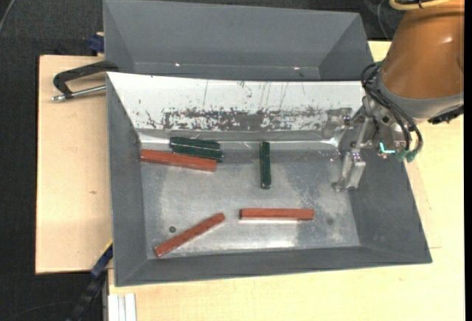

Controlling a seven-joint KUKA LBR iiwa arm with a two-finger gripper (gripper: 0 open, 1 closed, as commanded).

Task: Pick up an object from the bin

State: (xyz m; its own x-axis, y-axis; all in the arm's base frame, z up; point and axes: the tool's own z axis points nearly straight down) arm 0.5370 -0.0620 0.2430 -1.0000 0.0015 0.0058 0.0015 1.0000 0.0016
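Note:
My gripper (346, 181) hangs over the right side of the bin floor, fingers pointing down, with nothing between them that I can see. A red-brown bar (276, 215) lies flat to its lower left. A dark green bar (265, 164) lies upright on the floor to its left, near the middle of the bin.
At the back left a dark green bar (195, 146) lies against a red-brown bar (178, 159). Another red-brown bar (189, 234) lies slanted at the front left. The arm with its orange cover comes in from the upper right.

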